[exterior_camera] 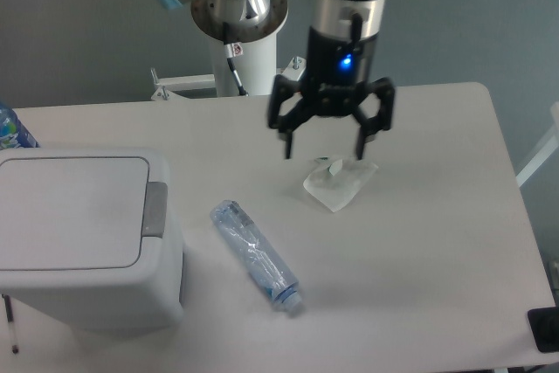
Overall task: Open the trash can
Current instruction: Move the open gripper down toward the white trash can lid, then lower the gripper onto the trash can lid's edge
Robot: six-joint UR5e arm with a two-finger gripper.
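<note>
The trash can (83, 238) is a big white boxy bin at the left front of the table, its flat lid (70, 211) down. A grey push tab (155, 209) sits on its right rim. My gripper (323, 152) hangs open over the middle of the table, well to the right of the bin and high above a crumpled white tissue (339, 181). Nothing is between its fingers.
A clear plastic bottle (255, 254) lies on its side between the bin and the tissue. The arm's base column (240, 32) stands behind the table's far edge. A blue-labelled bottle (10, 128) shows at the far left edge.
</note>
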